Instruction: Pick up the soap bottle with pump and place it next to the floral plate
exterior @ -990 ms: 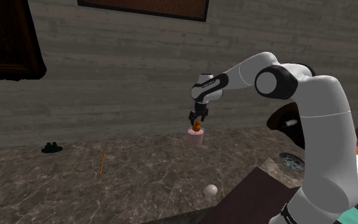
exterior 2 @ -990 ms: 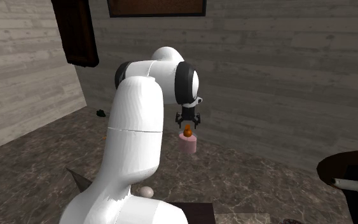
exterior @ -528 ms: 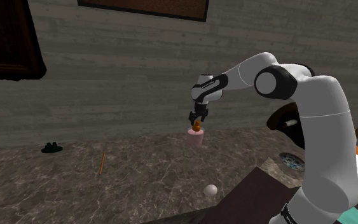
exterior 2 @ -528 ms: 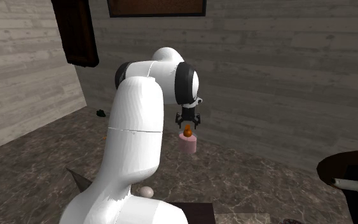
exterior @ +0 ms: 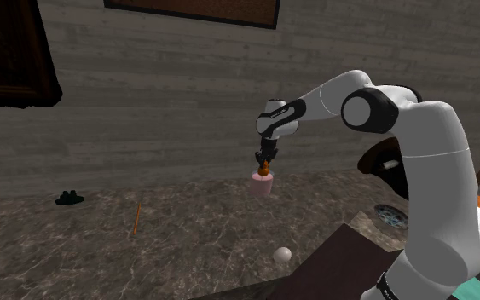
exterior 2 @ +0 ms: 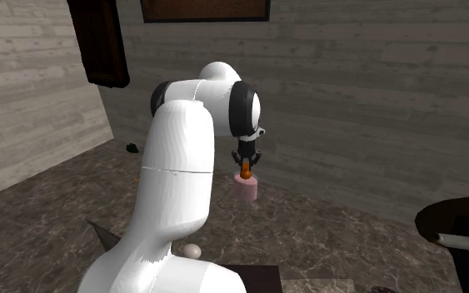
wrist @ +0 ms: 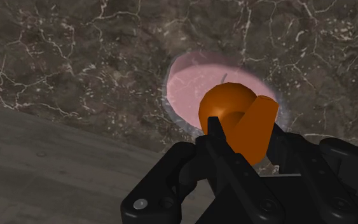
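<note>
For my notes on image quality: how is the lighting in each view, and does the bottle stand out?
Shoulder view: dim, even light; the pink bottle stands out from the dark counter. Second exterior view: equally dim, the white arm brightest. Wrist view: the orange pump is vivid, the black pincer dark but still clear in detail.

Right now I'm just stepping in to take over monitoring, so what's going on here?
The white arm's black gripper is shut on the orange pump of a pink soap bottle. The bottle stands upright on the dark marble counter close to the wall, not yet lifted. A patterned plate lies partly hidden behind the arm, toward the shoulder view's right.
</note>
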